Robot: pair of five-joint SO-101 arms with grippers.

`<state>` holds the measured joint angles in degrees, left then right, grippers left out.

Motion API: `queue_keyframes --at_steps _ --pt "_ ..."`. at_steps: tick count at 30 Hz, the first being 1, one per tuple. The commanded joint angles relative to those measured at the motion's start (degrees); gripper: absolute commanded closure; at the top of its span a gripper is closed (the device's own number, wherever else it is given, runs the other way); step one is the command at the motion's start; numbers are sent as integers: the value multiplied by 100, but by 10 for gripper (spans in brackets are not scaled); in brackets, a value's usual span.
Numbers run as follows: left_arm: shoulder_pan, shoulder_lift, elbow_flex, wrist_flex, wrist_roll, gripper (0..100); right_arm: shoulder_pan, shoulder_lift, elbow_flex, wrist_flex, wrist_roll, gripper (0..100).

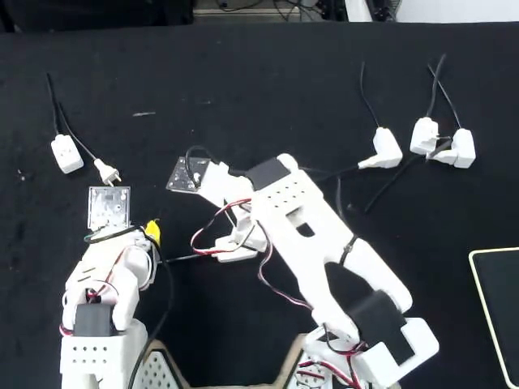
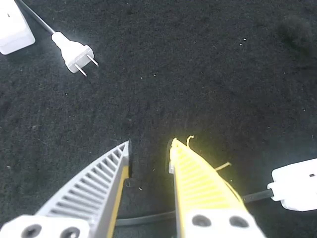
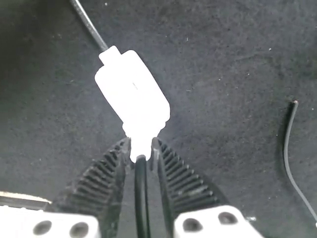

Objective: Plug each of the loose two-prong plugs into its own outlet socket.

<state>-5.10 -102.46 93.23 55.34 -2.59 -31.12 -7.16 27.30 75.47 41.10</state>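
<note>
Black cloth (image 1: 268, 81) is seen from above, with a loose two-prong plug (image 1: 108, 172) lying just beside a white socket (image 1: 66, 154). In the left wrist view the left gripper (image 2: 148, 148) is spread and empty short of that plug, which could be nudged away by a skewed closing. In the right wrist view the right gripper (image 3: 141, 148) is pinched on the cable end of a white connector (image 3: 132, 94), which could be twisted loose.

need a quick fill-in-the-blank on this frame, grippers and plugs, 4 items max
1. The left gripper is ___, with nothing between its fingers.
2. The right gripper is shut on a white plug whose cord is ___.
3. The loose plug near the left gripper has ___ prongs.
4. One finger of the left gripper is grey, the other ___.
Missing words: open; black; two; yellow.
</note>
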Motion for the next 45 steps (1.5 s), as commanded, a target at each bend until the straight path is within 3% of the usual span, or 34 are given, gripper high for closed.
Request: queue_keyframes --at_steps 1,6,12,28,36,40,45 --pt "13 -44 -180 -70 0 855 -88 31 -127 -79 35 988" --pt "4 -44 -180 -70 0 855 -79 31 -40 -114 35 988" --pt "4 -44 -180 -62 0 855 -88 -22 655 -844 35 988" --pt "4 -44 -180 -70 0 855 -97 -22 664 -695 26 979" --pt "-13 -44 -180 -79 0 855 -448 -303 462 -519 70 696" --pt "-180 -44 -242 -88 0 855 -756 -919 374 -448 79 676" --pt "-1007 -44 -514 -88 62 855 -949 -1270 382 -290 369 654"
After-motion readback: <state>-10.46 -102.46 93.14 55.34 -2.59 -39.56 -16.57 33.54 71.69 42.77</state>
